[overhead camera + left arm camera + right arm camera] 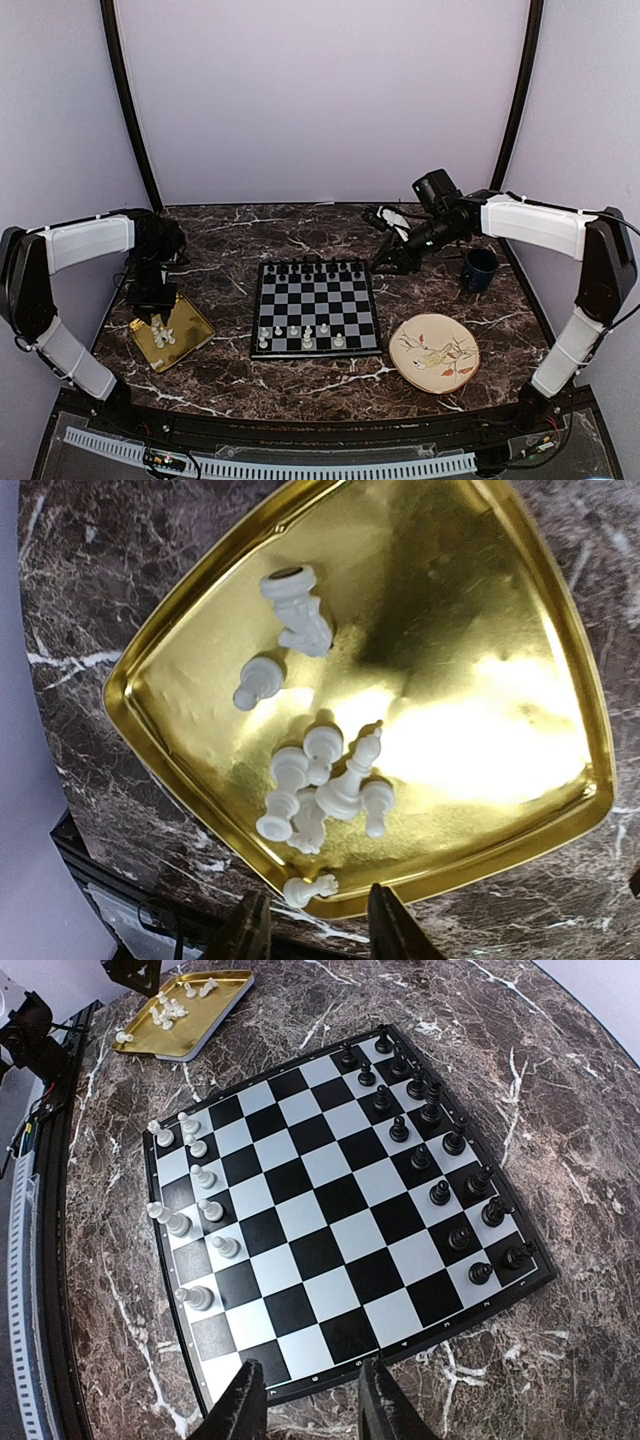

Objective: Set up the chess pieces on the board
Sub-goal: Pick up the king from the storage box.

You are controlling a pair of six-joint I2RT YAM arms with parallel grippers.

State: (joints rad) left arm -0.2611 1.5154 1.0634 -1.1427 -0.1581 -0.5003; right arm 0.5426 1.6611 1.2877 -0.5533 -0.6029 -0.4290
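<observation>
Left wrist view: L claw (320, 928) hangs over the inside of the tray (480, 630).
L claw state: part-open, narrowish gap, nothing in it.
Likely target: heap piece (308, 888), a white one lying flat at mid tray, just ahead of the tips. Which one, can't tell.
Tray, mid: heap (325, 790) of toppled white pcs, touching.
Tray, far: far whites (297, 610), apart from heap.
Board (316, 300): right of tray, well apart. Board whites (200, 1175) stand on the side nearer tray, black men (430, 1140) opposite.
R claw (305, 1400): beyond board from tray, part-open, empty. L arm much nearer tray.
</observation>
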